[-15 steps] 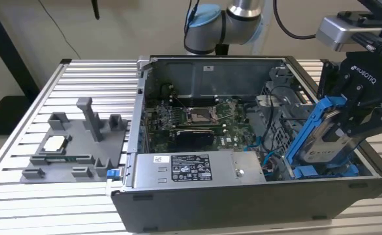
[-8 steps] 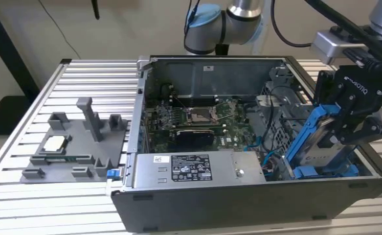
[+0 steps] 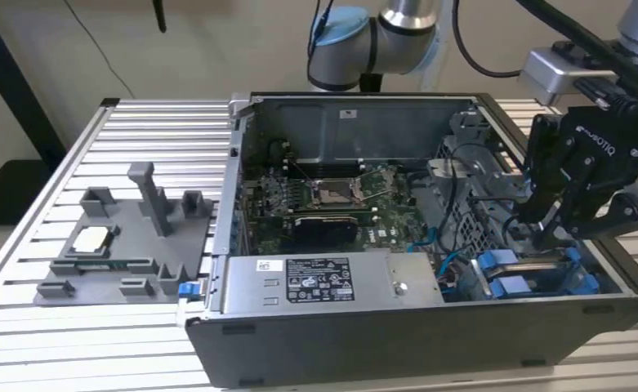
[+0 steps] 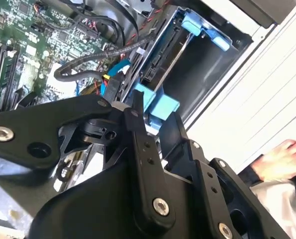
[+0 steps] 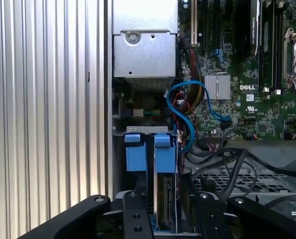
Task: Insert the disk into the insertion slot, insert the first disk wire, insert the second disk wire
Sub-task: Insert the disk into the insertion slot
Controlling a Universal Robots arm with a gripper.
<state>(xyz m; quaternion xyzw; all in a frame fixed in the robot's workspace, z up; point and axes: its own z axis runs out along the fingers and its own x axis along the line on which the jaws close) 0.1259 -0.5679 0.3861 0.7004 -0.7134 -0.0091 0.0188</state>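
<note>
While the open computer case [image 3: 330, 327] stands on the slatted surface [image 3: 133, 131], the entries read as follows.

- Disk [image 5: 166, 196]: on edge in its blue carrier, seated inside the insertion slot [image 5: 252, 183] at the case's corner on the exterior view's right.
- Tool [image 3: 537, 234]: hangs inside that corner, just above the carrier. It is partly open.
- Blue cable [image 5: 188, 114]: looped beside the slot.

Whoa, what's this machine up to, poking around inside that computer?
A robot arm's gripper reaches down into an open computer case lying on a slatted table. It hangs just above the disk, which sits with its blue carrier in the insertion slot. A blue wire loops nearby, and a person's hand is outside the case.
</note>
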